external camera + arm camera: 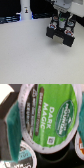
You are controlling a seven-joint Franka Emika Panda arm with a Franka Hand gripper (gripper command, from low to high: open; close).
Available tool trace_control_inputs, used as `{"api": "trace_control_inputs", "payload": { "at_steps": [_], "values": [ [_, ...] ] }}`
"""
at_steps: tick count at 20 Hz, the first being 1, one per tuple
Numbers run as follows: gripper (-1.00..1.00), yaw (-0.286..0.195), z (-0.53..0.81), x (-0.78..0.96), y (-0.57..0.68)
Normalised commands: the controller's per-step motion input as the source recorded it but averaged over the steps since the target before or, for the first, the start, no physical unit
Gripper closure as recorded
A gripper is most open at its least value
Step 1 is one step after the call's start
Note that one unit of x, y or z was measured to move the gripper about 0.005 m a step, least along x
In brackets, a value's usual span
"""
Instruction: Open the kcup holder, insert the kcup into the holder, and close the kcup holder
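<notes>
The kcup (50, 116) fills the wrist view, its green lid with white print facing the camera. In the exterior view the kcup (63, 21) shows as a small green and white spot between the fingers of my gripper (62, 22), which is shut on it. The gripper hangs just above the kcup holder (62, 36), a black boxy block at the exterior view's upper right. The holder's front faces the camera with a pale gap in its middle. The fingertips themselves are visible in the wrist view.
A white bottle-shaped post (26, 10) stands at the back left of the exterior view. The white table (30, 55) spreads in front of the holder. In the wrist view, other pods (24, 154) lie under the held one, against dark parts of the holder.
</notes>
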Motion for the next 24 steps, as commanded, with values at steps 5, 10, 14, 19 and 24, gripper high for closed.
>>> {"api": "trace_control_inputs", "payload": {
  "at_steps": [5,10,14,19,24],
  "values": [
    [1.00,0.024,-0.22,0.04,0.06],
    [-1.00,0.052,-0.01,0.06,0.10],
    [-1.00,0.077,0.28,0.10,0.03],
    [-1.00,0.088,0.39,0.12,-0.04],
    [-1.00,0.086,0.48,0.28,-0.28]
  ]
}}
